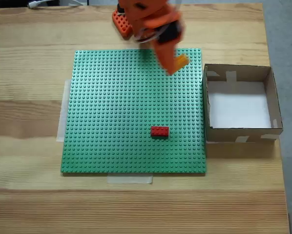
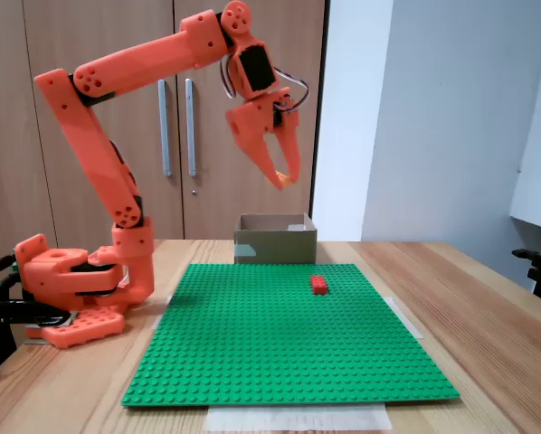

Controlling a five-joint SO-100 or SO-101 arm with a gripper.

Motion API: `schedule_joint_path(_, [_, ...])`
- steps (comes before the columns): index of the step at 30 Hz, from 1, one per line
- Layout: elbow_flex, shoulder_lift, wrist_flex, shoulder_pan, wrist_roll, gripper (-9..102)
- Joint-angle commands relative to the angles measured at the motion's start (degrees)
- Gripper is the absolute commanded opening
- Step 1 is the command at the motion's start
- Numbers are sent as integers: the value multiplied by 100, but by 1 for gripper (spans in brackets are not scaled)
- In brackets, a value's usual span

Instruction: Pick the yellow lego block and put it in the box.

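Note:
My orange gripper (image 1: 177, 64) hangs high above the far right part of the green baseplate (image 1: 112, 112), blurred in the top-down fixed view. Its fingers are closed on the yellow lego block (image 1: 183, 60), which pokes out at the tip. In the side-on fixed view the gripper (image 2: 283, 178) is well above the table, roughly over the box (image 2: 275, 244), and only a pale yellow sliver of the block (image 2: 285, 181) shows. The brown cardboard box (image 1: 239, 69) with a white floor stands just right of the baseplate, with nothing visible inside.
A red brick (image 1: 159, 130) sits on the baseplate (image 2: 252, 344) toward its front right. The arm's base (image 2: 71, 289) stands at the table's far edge, left in the side-on view. Tape strips hold the baseplate to the wooden table (image 1: 136, 204).

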Motion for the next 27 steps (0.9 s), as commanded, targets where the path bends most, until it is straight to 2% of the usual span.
schedule_joint_path(1, [-299, 202, 44, -448, 123, -1])
schedule_joint_path(6, [-413, 193, 105, -1266, 299, -1])
schedule_joint_path(13, [-132, 44, -492, -1881, 439, -1])
schedule_joint_path(19, [-237, -352, -589, -2065, 501, -1])
schedule_joint_path(27, [-1125, -1169, -378, -2197, 580, -1])
